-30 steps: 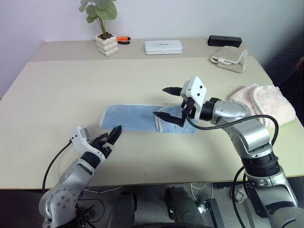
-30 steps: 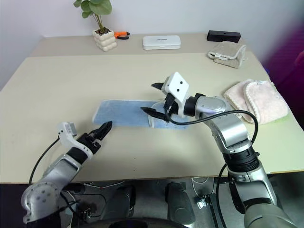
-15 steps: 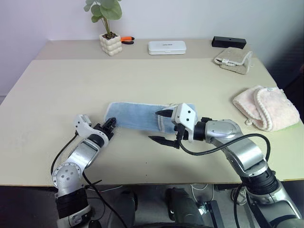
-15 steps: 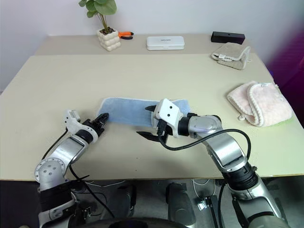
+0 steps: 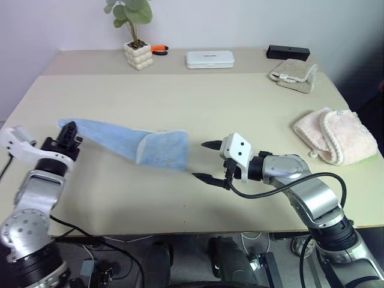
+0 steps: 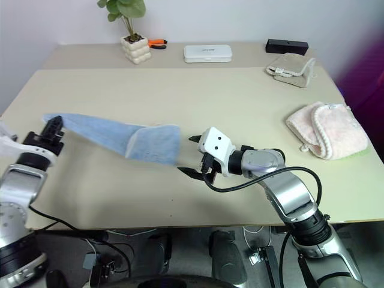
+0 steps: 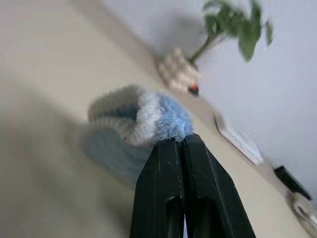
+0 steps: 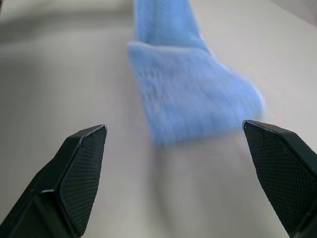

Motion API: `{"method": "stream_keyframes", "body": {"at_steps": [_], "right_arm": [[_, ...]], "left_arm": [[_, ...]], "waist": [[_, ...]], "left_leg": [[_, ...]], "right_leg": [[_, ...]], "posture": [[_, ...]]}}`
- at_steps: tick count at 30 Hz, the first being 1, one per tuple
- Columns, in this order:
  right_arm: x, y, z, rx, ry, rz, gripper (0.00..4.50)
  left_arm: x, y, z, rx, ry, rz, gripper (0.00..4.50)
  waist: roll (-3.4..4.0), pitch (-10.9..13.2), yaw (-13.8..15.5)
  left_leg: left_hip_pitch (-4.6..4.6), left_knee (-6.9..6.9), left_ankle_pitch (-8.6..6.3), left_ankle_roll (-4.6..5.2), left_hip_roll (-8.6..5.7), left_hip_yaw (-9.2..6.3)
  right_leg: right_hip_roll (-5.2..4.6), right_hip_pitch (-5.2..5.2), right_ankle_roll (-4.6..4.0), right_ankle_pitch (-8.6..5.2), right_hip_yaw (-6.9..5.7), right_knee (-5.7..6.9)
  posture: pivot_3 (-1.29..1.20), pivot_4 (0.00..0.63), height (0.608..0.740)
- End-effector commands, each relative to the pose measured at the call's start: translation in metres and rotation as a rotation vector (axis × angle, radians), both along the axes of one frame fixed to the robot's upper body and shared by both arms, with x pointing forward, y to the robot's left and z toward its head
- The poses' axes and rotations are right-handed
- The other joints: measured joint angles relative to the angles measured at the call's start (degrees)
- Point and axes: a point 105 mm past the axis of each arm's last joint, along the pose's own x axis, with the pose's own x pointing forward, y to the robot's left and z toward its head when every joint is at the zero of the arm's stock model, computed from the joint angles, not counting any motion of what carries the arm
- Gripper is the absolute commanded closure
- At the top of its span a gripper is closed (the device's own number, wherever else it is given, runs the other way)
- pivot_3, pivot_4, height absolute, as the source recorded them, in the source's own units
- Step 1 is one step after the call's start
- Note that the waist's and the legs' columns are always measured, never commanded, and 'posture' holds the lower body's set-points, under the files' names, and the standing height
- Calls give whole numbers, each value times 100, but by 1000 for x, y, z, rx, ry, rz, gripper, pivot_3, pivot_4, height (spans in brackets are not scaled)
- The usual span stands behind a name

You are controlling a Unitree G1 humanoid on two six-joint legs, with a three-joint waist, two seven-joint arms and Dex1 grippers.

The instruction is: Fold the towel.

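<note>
The light blue towel [image 5: 135, 144] hangs stretched above the table, lifted at its left end. My left gripper [image 5: 67, 133] is shut on that end, far out to the left; the left wrist view shows the towel's edge [image 7: 158, 119] pinched at the tips of the closed fingers [image 7: 171, 163]. The towel's right part [image 6: 157, 145] droops as a folded flap close to the tabletop. My right gripper [image 5: 207, 161] stands open just right of the flap, holding nothing. In the right wrist view the towel [image 8: 190, 99] lies ahead between the spread fingertips [image 8: 84, 168].
A fluffy pink towel [image 5: 335, 133] lies at the right edge. At the back stand a potted plant [image 5: 135, 45], a white case [image 5: 209, 59], a black box [image 5: 287, 52] and a small beige folded cloth [image 5: 293, 75]. Orange-handled pliers [image 5: 157, 48] lie beside the pot.
My left gripper closed on the towel's left end, then pulled it up and far to the left, dragging the towel off its spot. The right gripper sank slightly and stays open.
</note>
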Motion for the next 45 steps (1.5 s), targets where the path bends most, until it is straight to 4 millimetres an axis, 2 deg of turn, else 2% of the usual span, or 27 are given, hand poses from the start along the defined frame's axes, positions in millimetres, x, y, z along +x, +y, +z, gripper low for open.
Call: {"method": "stream_keyframes", "body": {"at_steps": [1,4,6,9,12,19,22,27,28,29,30,31,33,35,37,39,42,45], "right_arm": [[3,2,8,3,-49,11,0],[4,2,7,1,-51,11,0],[5,2,6,0,-51,9,0],[6,1,3,-2,-52,2,0],[6,0,3,1,-57,-11,0],[6,-5,0,-4,-63,-45,0],[7,-7,-1,-7,-67,-57,0],[10,-6,1,4,-70,-68,0],[15,-6,3,19,-65,-87,0],[18,-6,4,36,-54,-102,537],[20,-5,6,49,-46,-109,856],[22,-3,7,63,-41,-112,1315],[24,0,11,83,-39,-113,2369],[28,14,19,126,-39,-93,3361],[32,27,23,146,-43,-84,4419],[38,44,23,143,-47,-69,4469],[47,60,15,151,8,-80,4469],[58,76,-20,85,108,-130,4469]], "left_arm": [[-3,-40,25,208,-79,-201,4461],[-6,-80,24,352,-90,-386,4461],[-9,-108,13,440,-63,-520,4461],[-13,-139,-18,629,8,-699,4461],[-10,-155,-45,730,64,-792,4461],[-8,-161,-59,736,77,-850,4461],[-11,-157,-60,730,88,-853,3613],[-32,-136,-40,556,79,-875,1194],[-38,-127,-31,507,52,-860,1194],[-40,-117,-22,478,20,-820,1118],[-39,-109,-15,449,-1,-775,1118],[-35,-99,-11,422,-11,-711,1365],[-27,-85,-6,410,-14,-617,2154],[-7,-71,-9,526,13,-466,3130],[11,-66,-16,618,56,-367,4156],[24,-74,-25,677,75,-346,4166],[32,-89,-37,728,73,-383,4166],[40,-95,-71,767,151,-410,4166]], "waist": [[-5,0,2],[-5,0,-25],[-5,0,-33],[-2,1,-59],[3,3,-66],[2,4,-57],[2,4,-65],[3,4,-68],[2,4,-83],[2,4,-94],[3,5,-94],[4,5,-76],[4,5,-38],[3,5,-29],[3,5,-37],[3,5,-50],[2,4,-62],[3,4,-76]], "left_leg": [[-2,1,0,-1,-1,-1],[-5,0,0,-2,-5,0],[-5,-5,0,-2,-7,4],[-5,-12,0,-1,-4,2],[-2,-15,0,-1,-1,2],[-7,-12,-1,0,0,1],[-6,-12,-1,0,0,2],[-6,-13,-1,1,2,0],[-6,-12,-1,1,2,-1],[-6,-12,-1,1,4,0],[-5,-12,-1,1,4,1],[-5,-12,-1,1,4,0],[-4,-8,-1,1,4,-2],[-4,-4,-1,0,0,-4],[-4,-2,0,0,-1,-4],[-3,-5,0,-1,-1,-3],[-4,-10,0,-1,-1,-3],[-6,-17,0,-1,-1,-3]], "right_leg": [[0,7,-2,0,0,-13],[-2,19,-5,4,7,-41],[-4,19,-4,4,10,-47],[2,12,-2,5,10,-44],[8,9,-3,4,11,-40],[5,8,-3,4,11,-41],[5,8,-2,4,11,-40],[5,7,-2,4,10,-38],[5,6,-2,4,9,-37],[5,6,-2,4,10,-37],[4,6,-2,4,10,-37],[4,7,-2,4,10,-37],[4,8,-3,4,8,-33],[3,13,-3,4,7,-33],[5,14,-3,5,7,-33],[5,14,3,9,7,-33],[6,10,17,17,7,-34],[6,1,20,18,7,-29]], "posture": [[0,150,737],[0,150,737],[0,150,737],[0,150,737],[0,150,737],[0,150,737],[0,150,737],[0,150,737],[0,150,737],[0,150,737],[0,150,737],[0,150,737],[0,150,737],[0,150,737],[0,150,737],[0,150,737],[0,150,737],[0,150,737]]}}
